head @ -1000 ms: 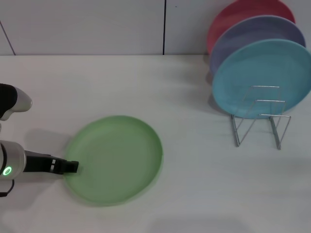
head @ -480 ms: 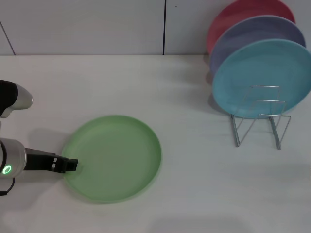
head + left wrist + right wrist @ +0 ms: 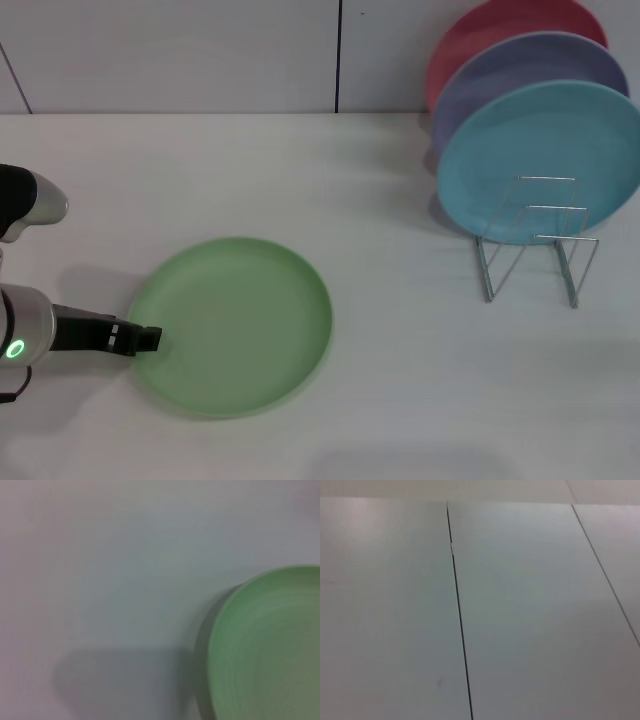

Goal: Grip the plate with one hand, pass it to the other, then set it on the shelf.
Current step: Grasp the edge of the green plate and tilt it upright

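The light green plate is round, matte and shallow, with a low raised rim running all the way round. It lies flat on the white counter, toward the front left corner, well apart from the wire rack near the right edge. In the left wrist view only one curved portion of the plate shows, casting a narrow shadow on the counter beside it.

The left gripper reaches in from the left edge of the counter, its black fingers pointing steeply down, their tips touching the plate's left rim. Behind them sits the silver-grey arm segment with a small green light. Whether the fingers are spread or pinching the rim cannot be told from these views.

The rack holds a teal-blue plate upright at the front, a lavender plate behind it and a red plate at the back, toward the far right corner.

The right gripper is out of sight; its wrist view shows only pale panels with dark seams.
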